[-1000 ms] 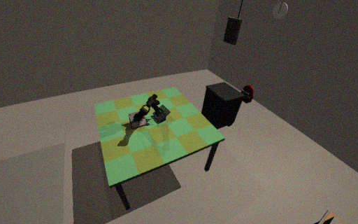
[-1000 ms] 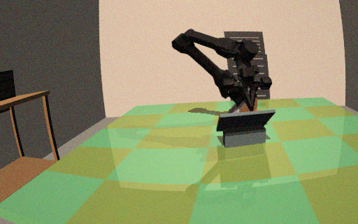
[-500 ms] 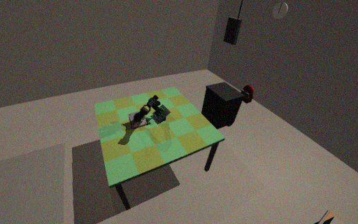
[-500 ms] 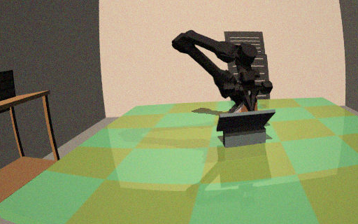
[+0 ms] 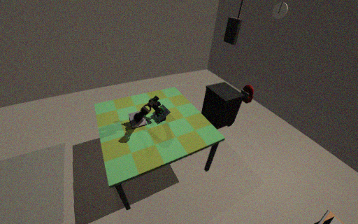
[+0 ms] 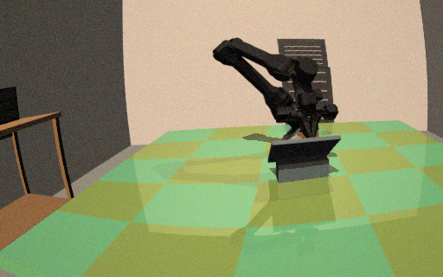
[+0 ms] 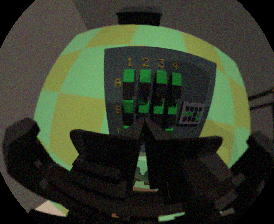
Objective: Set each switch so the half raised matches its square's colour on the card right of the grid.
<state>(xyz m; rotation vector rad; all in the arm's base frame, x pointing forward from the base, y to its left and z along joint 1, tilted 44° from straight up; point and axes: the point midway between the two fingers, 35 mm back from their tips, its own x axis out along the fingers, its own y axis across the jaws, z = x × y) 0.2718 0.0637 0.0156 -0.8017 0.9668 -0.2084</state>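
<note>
The dark switch panel (image 7: 203,80) (image 6: 304,151) is tilted on its base. In the wrist view it shows columns 1 to 4 and rows A and B; the row nearest the arm is mostly behind the fingers. Row A has switches A1 (image 7: 129,76), A2 (image 7: 145,76), A3 (image 7: 161,76) and A4 (image 7: 176,79), with large green far halves. Row B shows smaller green patches. The small card (image 7: 192,114) has dark and green squares, too small to read surely. My gripper (image 7: 144,120) (image 6: 310,135) is shut and empty, its tips low over the panel by column 2; contact cannot be told.
The checkered table (image 5: 145,159) (image 6: 209,203) carries the arm (image 6: 253,80) and the panel. A black cabinet (image 5: 222,105) stands on the floor beyond the table. A wooden shelf unit (image 6: 19,216) stands to the left in the exterior view.
</note>
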